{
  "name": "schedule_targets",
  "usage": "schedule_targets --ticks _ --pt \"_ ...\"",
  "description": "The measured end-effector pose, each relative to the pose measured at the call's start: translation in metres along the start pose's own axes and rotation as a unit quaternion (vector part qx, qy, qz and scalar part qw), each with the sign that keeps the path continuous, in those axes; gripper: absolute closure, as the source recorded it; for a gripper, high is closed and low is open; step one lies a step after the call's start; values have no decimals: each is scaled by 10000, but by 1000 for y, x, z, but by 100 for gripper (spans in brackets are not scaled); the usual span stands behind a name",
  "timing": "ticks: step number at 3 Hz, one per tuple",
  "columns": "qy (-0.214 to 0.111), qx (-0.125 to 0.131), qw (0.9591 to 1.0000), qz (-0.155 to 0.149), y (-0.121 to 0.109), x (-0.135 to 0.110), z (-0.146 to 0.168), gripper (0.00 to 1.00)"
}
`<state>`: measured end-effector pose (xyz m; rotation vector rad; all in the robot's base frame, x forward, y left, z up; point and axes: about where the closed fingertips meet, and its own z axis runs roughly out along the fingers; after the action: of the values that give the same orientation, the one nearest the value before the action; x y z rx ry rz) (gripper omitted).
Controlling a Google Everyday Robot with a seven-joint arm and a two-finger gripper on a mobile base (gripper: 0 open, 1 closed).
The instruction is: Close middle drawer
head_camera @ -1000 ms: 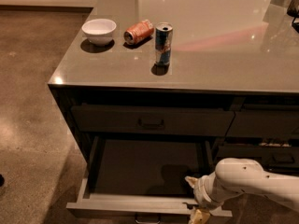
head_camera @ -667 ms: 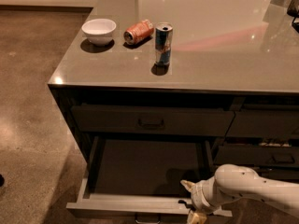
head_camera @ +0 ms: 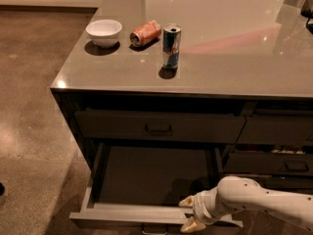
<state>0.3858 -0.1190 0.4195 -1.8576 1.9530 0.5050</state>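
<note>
The middle drawer is pulled far out of the cabinet, with a light grey rim and a dark empty inside. Its small metal handle shows at the bottom edge of the view. My gripper comes in from the lower right on a white arm and sits at the right part of the drawer's front rim. Its two tan fingers are spread, one above the rim and one below it, holding nothing.
Above is a closed wide drawer with a handle. Narrower drawers stand in the right column. On the counter are a white bowl, a tipped orange can and an upright blue can. Brown floor lies to the left.
My gripper and arm have moved a little to the left along the drawer's front rim. The drawer stands open as before.
</note>
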Motion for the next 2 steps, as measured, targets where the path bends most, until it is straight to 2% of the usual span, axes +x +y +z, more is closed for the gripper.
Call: schedule_targets --ticks 1,2 --pt "-38 92 9998 -190 -15 -12 8 55" --pt "-155 208 9993 -279 -36 -24 18 40"
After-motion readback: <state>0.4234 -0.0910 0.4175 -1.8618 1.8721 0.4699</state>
